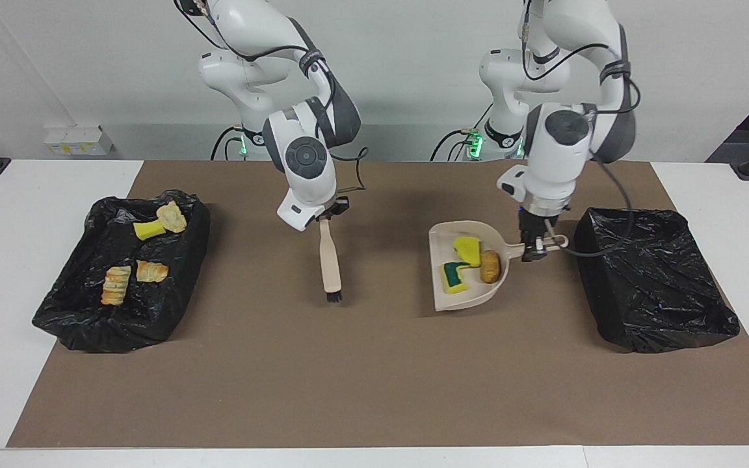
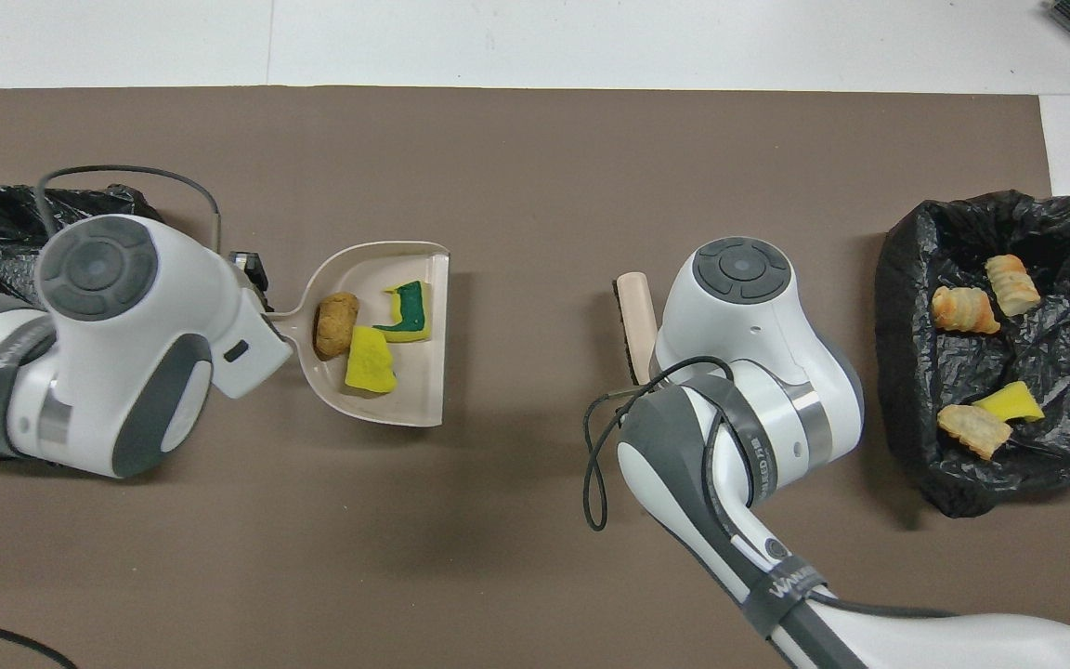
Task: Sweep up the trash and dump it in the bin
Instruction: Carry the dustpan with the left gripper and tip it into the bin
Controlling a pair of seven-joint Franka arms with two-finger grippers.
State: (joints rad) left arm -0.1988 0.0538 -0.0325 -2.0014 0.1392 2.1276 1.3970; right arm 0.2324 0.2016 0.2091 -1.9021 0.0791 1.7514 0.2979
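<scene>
Now | left gripper (image 1: pixel 539 250) clamps dustpan (image 1: pixel 443 296), three scraps (image 1: pixel 469 263) aboard, unlittered bin (image 1: pixel 667 312) at 9 o'clock | right gripper (image 1: pixel 326 218) grips brush (image 1: pixel 330 263) | dump pending.

dustpan (image 1: pixel 472 296) beige | sponges (image 1: pixel 467 250) yellow (one green-topped) | bins (image 1: pixel 654 279) — black | mat (image 1: pixel 374 377) — brown

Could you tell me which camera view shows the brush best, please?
The facing view: the brush hangs in full from the right gripper, handle to bristles. In the overhead view the right arm covers most of the brush; only part of its handle and bristles shows.
</scene>
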